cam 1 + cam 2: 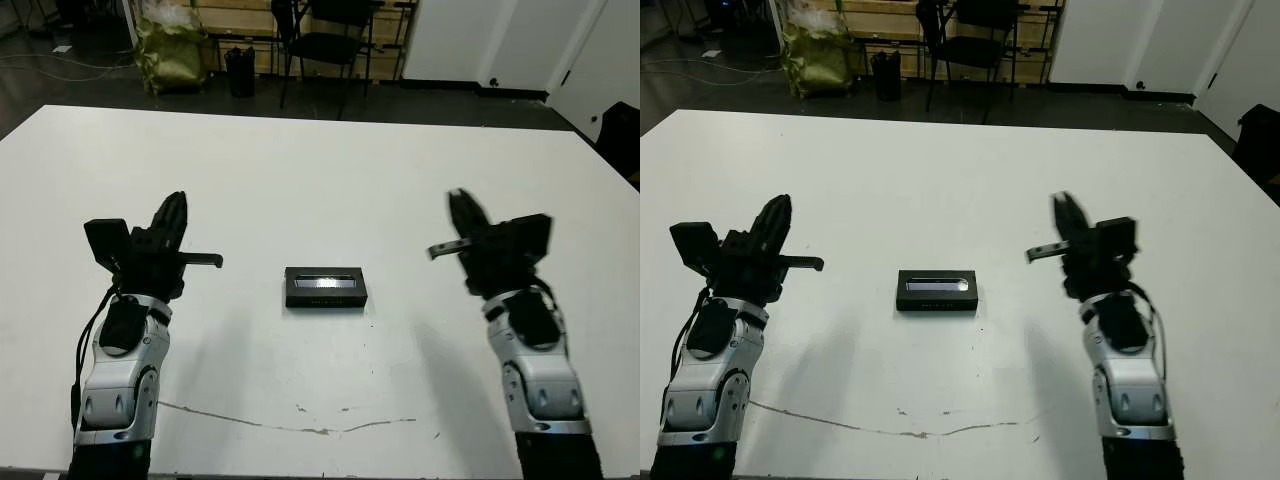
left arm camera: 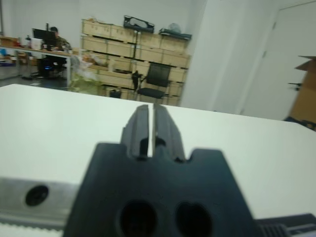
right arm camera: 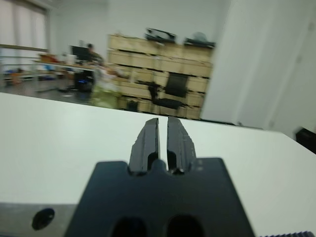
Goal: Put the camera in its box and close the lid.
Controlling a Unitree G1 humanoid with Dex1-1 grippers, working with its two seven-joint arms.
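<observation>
A flat black lid [image 1: 325,286] with a pale glossy stripe on top lies at the middle of the white table [image 1: 320,170]. It looks like a closed case. The box beneath it cannot be told apart from it, and the camera is out of view. My left gripper [image 1: 177,203] hovers above the table to the left of the lid, well apart from it, fingers [image 2: 140,126] pressed together and holding nothing. My right gripper [image 1: 459,200] hovers at a similar distance on the right, fingers [image 3: 148,138] also together and holding nothing.
A thin dark scratch [image 1: 300,427] runs along the table near its front edge. Beyond the far edge stand a black chair [image 1: 335,40], a yellow-green bag [image 1: 172,50] and a small black bin [image 1: 240,70]. A person [image 2: 53,33] sits at a distant desk.
</observation>
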